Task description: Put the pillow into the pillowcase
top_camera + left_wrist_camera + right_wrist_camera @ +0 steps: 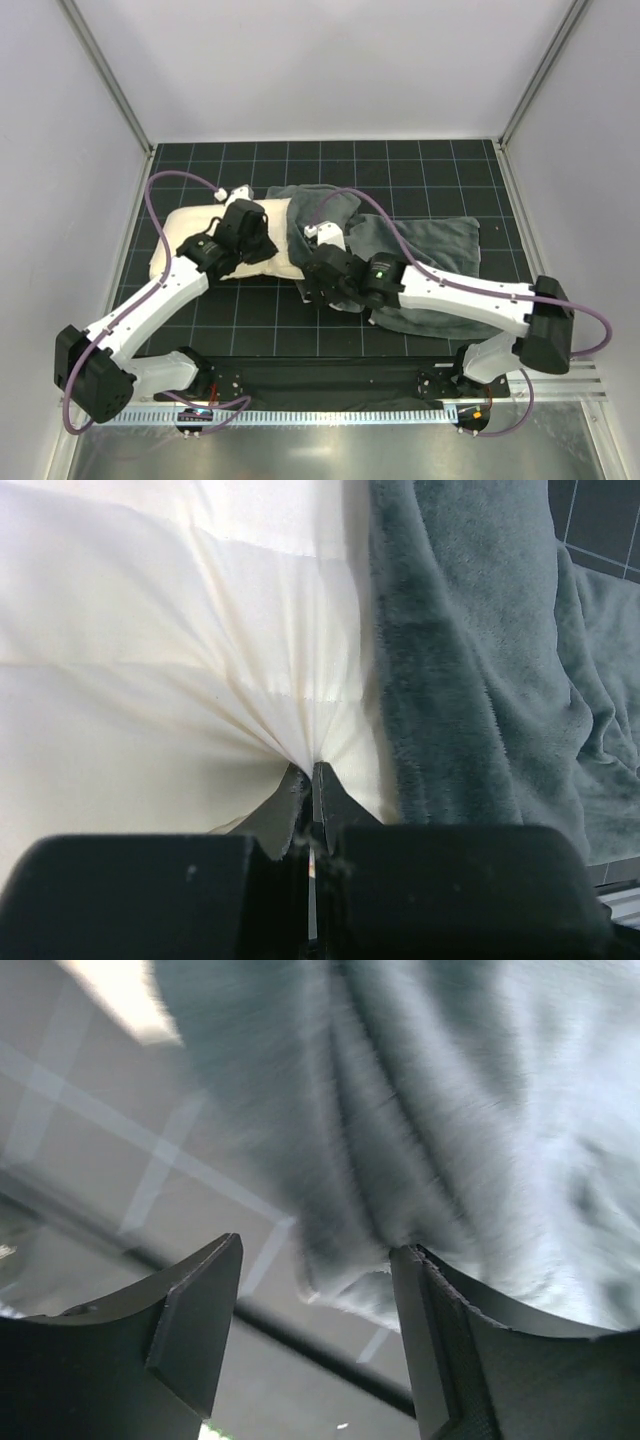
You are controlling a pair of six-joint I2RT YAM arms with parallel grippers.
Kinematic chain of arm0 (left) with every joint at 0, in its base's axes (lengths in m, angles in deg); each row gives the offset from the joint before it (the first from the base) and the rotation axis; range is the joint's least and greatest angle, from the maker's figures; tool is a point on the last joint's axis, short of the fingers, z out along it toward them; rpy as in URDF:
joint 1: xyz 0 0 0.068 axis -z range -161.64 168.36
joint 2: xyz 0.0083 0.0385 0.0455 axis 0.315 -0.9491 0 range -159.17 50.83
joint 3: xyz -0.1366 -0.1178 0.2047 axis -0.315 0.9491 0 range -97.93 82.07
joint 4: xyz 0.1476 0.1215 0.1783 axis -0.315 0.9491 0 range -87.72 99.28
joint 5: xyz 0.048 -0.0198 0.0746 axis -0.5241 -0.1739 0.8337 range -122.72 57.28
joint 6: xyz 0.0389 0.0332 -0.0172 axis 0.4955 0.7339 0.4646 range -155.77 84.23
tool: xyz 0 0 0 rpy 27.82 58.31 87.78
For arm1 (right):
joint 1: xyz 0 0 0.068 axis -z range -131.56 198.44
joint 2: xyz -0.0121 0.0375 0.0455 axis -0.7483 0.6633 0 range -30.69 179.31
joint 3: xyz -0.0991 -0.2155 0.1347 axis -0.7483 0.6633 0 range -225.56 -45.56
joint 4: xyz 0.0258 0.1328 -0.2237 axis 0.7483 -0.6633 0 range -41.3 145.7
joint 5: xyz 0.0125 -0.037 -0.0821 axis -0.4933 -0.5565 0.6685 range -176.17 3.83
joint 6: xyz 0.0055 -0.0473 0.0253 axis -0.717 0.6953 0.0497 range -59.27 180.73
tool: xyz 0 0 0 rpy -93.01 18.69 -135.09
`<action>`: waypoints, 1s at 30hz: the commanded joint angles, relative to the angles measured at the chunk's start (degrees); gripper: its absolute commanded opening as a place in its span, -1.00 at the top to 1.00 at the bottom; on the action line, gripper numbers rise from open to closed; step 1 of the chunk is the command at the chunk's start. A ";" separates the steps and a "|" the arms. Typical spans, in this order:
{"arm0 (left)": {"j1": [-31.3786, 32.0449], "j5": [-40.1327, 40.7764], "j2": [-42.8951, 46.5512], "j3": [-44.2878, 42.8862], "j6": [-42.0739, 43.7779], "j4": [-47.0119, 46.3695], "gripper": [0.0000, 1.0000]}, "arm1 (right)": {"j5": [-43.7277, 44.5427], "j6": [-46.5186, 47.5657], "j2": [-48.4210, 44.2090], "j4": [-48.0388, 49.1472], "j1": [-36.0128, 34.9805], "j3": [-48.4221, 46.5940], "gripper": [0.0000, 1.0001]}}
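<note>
the left gripper [312,785] is fully closed, its two dark fingertips pressed together on a pinch of the pillow [150,660], and the cream fabric gathers into radiating creases where it is caught. that pinch sits near the pillow's right edge, just beside the plush grey pillowcase [470,660], whose folded border lies against the pillow there. the right gripper [315,1330] stands with its jaws well apart. a hanging fold of the grey pillowcase lies in the gap, close against the right-hand finger [440,1350] and clear of the other, so nothing is clamped. this view is blurred, and whether the cloth actually touches that finger cannot be told for sure. from above, the pillow lies on the left half of the dark gridded desk [400,160], with the left arm reaching over its right end. the pillowcase is spread to its right, rumpled, grey side up, running from the pillow's right end towards the right side of the desk. the right arm stretches across the pillowcase's near part, its gripper at the near left corner of the cloth.
</note>
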 commanded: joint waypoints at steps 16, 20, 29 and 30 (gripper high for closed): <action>2.21 0.62 -0.98 -3.72 -1.49 -5.54 1.00 | -7.41 -0.59 6.51 5.27 -3.91 -9.91 0.92; 3.71 0.54 -2.21 -1.17 -3.77 -8.97 1.00 | -13.75 -0.42 5.80 7.57 -1.71 -9.91 0.87; 3.80 -1.05 -2.12 -1.52 -1.23 -7.75 0.99 | -11.22 0.28 -7.55 7.75 1.90 1.07 -0.48; 3.80 -1.31 -2.30 -1.87 -0.79 -6.96 0.93 | -10.34 0.55 -8.95 5.22 2.34 0.99 -0.49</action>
